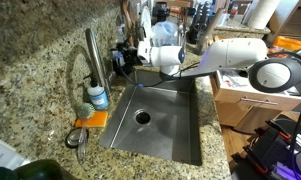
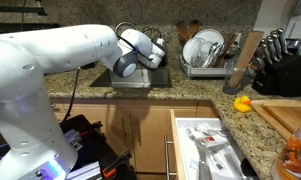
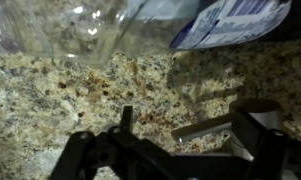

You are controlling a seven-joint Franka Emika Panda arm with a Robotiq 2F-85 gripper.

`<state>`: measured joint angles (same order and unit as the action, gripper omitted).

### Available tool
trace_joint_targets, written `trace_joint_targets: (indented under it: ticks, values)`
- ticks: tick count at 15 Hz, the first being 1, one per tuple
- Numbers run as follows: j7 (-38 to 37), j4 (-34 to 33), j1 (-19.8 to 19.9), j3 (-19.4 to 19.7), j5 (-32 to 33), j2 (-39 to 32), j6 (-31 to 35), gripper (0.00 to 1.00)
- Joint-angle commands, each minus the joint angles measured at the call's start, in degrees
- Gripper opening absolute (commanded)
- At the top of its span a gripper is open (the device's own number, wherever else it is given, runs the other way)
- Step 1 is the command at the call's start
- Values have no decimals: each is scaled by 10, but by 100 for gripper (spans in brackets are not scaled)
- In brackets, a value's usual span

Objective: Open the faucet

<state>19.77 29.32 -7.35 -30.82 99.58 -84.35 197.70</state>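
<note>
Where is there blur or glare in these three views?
Wrist view: the bottle at the top is close and out of focus, with bright glints; the counter below is sharper. An exterior view: light streaks on the steel sink and faucet. An exterior view: the near arm is very bright and looms large.

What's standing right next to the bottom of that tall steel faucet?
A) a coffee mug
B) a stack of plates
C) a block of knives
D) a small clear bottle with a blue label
D: in an exterior view, a small clear bottle with a blue label stands right by the foot of the faucet.
</note>
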Motion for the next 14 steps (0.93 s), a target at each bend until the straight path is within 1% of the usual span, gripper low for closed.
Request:
trace_joint_targets:
  ticks: [1,4,5,6,7,8,9,10,11,12,13,14]
  values:
    - [-1,57,12,-48,20,20,2,100]
    - [-5,134,21,-124,49,28,2,100]
    - [-2,162,25,-141,63,30,2,100]
    - [-4,168,28,-141,64,32,6,100]
    - [-21,170,22,-106,57,36,22,100]
    - [-4,161,25,-95,70,36,24,100]
    - [40,157,38,-151,106,22,3,100]
    - [59,143,40,-161,123,14,2,100]
    - [53,118,30,-130,124,15,24,100]
    - [93,135,49,-182,157,8,2,100]
    - [115,126,50,-193,171,6,2,100]
    - [121,104,43,-175,175,5,19,100]
